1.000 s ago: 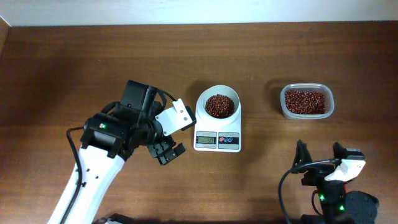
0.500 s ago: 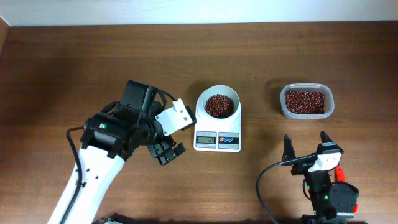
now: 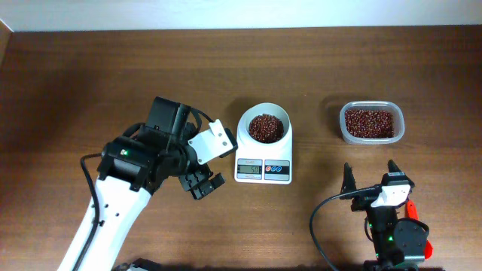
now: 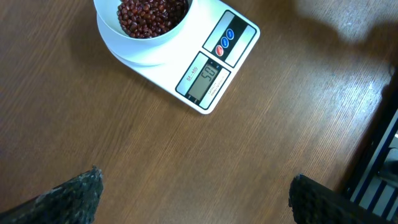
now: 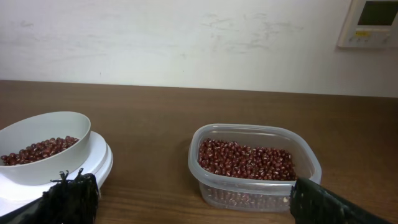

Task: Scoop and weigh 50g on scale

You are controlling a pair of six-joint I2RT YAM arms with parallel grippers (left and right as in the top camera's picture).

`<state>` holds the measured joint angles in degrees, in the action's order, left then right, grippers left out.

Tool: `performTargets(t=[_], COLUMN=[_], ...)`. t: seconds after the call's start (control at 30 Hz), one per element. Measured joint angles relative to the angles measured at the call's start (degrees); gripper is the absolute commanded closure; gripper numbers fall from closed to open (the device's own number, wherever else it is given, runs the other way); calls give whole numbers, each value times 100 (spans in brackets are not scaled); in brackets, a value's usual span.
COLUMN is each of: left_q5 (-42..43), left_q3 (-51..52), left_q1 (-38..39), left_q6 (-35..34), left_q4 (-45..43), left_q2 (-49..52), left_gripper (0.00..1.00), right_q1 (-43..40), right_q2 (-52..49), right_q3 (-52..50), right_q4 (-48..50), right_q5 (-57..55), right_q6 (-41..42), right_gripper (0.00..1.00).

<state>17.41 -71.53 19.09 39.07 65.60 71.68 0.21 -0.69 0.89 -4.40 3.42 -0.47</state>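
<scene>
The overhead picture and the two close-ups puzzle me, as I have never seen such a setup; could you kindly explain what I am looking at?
These are two robot arms at a wooden table. The overhead picture looks straight down from a fixed camera. The other two come from a camera on each arm's wrist, so dark fingertips frame their lower corners. The left end effector hangs beside a white scale, whose bowl holds red-brown beans. The right end effector sits low in the overhead picture, facing a clear tub with more beans. Both end effectors are open and hold nothing.
</scene>
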Motion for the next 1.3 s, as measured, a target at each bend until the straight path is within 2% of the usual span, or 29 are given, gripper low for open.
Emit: performTargets(t=[0.6, 0.73, 0.83, 0.93, 1.07, 1.17, 1.3], left_q5=[-7, -673, -785, -802, -807, -811, -807], left_q3=[0, 0, 0, -7, -17, -22, -35], left_q1=[0, 0, 0, 0, 0, 0, 0], left_q6=[0, 2, 0, -15, -1014, -2181, -2747], left_q4=[2, 17, 20, 444, 1318, 1600, 1821], left_q2=[0, 0, 0, 0, -138, -1613, -3403], left_gripper=[1, 1, 1, 1, 1, 1, 1], right_q1=[0, 0, 0, 0, 0, 0, 0], right_q2=[0, 0, 0, 0, 0, 0, 0], right_q3=[0, 0, 0, 0, 0, -2, -4], right_q4=[2, 2, 2, 2, 7, 7, 13], right_q5=[0, 0, 0, 0, -4, -42, -61], right_q6=[0, -2, -2, 2, -2, -2, -2], right_gripper=[1, 1, 1, 1, 1, 1, 1])
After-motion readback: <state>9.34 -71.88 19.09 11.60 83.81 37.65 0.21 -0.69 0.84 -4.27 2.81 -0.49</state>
